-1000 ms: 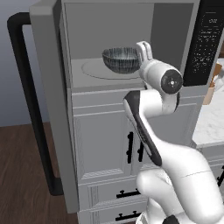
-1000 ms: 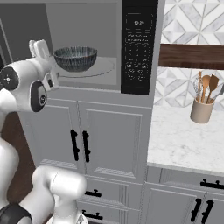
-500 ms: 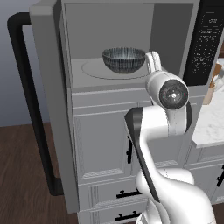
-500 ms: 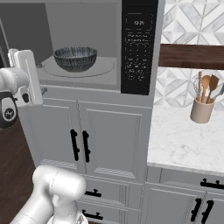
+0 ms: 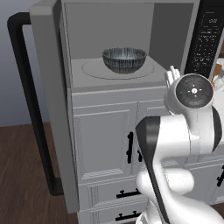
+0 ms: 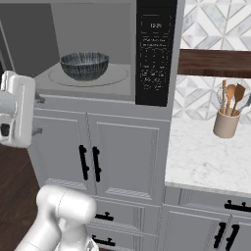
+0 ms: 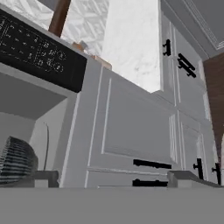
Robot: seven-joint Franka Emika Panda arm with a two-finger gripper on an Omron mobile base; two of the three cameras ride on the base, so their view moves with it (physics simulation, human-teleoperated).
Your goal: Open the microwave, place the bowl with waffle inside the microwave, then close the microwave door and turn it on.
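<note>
While the microwave door [image 5: 48,100] stands swung wide open at the left of the left base view, its long black bar handle [image 5: 30,100] facing outward, the microwave [image 6: 98,49] shows its plain grey cavity. Inside, the bowl [image 5: 124,59] sits upright on the round turntable [image 5: 118,70], roughly at the middle of the cavity floor. Its ribbed dark outside with pale streaks is plain in both base views; the rim hides what lies inside it, so the waffle cannot be made out. The black button panel [image 6: 156,51] runs down the right side of the microwave.

At the left edge of the right base view, the hand [image 6: 19,115] hangs outside the microwave, below and in front of the cavity's lower front edge, level with the grey panelled cabinet doors [image 6: 122,157], well apart from the bowl and touching nothing. In the hand view its two fingertips [image 7: 46,178] rise far apart at the bottom, so the hand is spread open and empty. That rolled view catches the edge of the bowl at its lower left and the button panel at its upper left.

To the right, a marble tabletop [image 6: 206,157] carries a beige holder of wooden utensils [image 6: 226,120] before a patterned tile wall [image 6: 215,19].
</note>
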